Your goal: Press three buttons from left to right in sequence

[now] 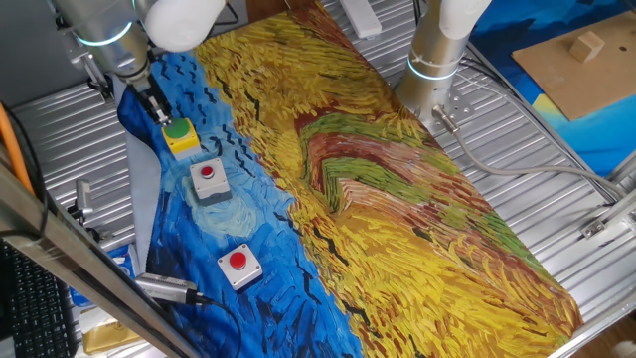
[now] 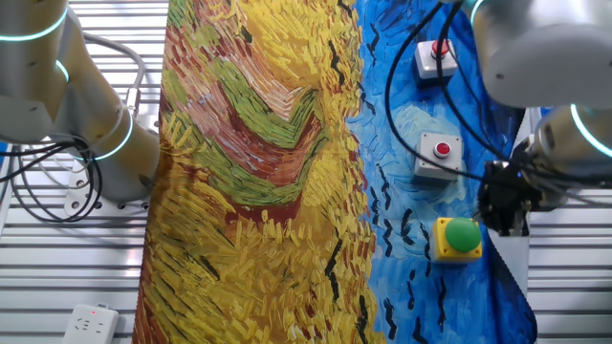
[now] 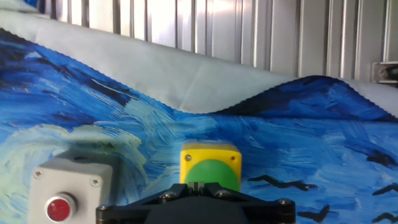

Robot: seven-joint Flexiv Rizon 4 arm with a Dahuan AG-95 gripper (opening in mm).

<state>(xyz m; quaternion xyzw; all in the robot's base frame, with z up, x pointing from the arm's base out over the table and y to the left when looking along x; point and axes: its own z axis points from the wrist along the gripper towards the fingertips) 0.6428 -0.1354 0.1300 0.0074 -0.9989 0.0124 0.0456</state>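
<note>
The three buttons stand in a row on the blue part of the painted cloth. The green button sits on a yellow box. Two red buttons on grey-white boxes follow it, the middle one and the far one. My gripper hangs at the green cap's edge, just above it. In the hand view the fingertips meet with only a thin seam between them, so it is shut and holds nothing. Whether it touches the cap I cannot tell.
A second arm's base stands beside the yellow half of the cloth. A wooden board with a block lies at the far right. A metal cylinder with a cable lies near the far red button. A power strip lies on the slatted table.
</note>
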